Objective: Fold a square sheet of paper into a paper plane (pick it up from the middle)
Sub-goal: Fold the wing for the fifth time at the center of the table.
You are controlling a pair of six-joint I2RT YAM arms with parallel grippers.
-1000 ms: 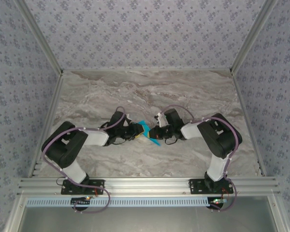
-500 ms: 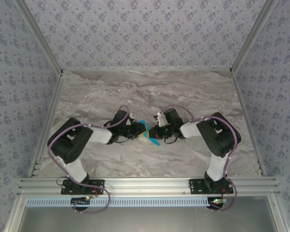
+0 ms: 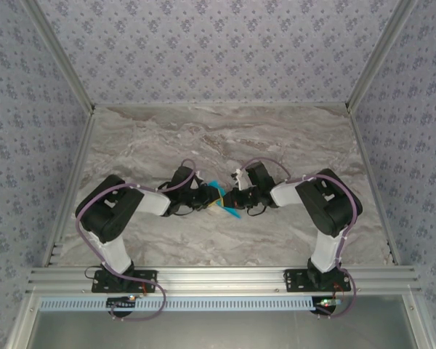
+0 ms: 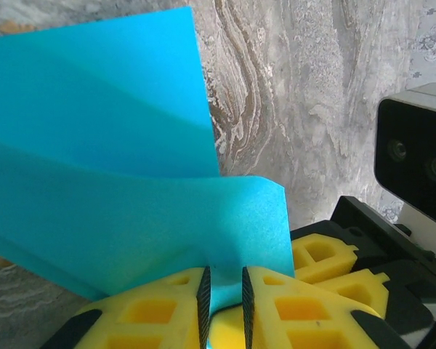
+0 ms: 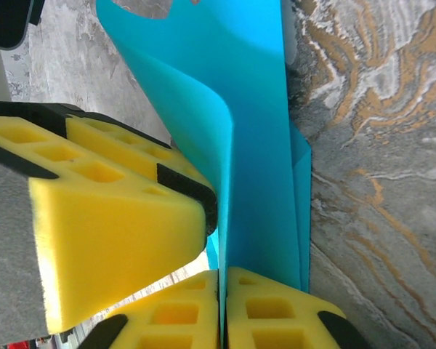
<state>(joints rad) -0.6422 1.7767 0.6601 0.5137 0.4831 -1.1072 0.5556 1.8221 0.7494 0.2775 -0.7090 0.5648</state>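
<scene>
The square sheet of paper (image 4: 102,182) is a plain, unmarked bright cyan-blue, shaded a little darker where it curves; the fingers (image 4: 152,313) of the left gripper (image 4: 224,291) and those of the right gripper (image 5: 223,291) are yellow foam with thin black inner faces, and the camera housing (image 4: 414,153) is white around a black front. The table (image 3: 276,138) is grey-white marble with darker grey swirls and tan-orange veins, while the walls (image 3: 218,51) carry pale lilac-grey wallpaper sprinkled with small darker floral sprigs. The left arm (image 3: 105,214) and right arm (image 3: 330,203) are black and white, looped with purple cable (image 3: 78,224) — the rail (image 3: 218,276) is silver
</scene>
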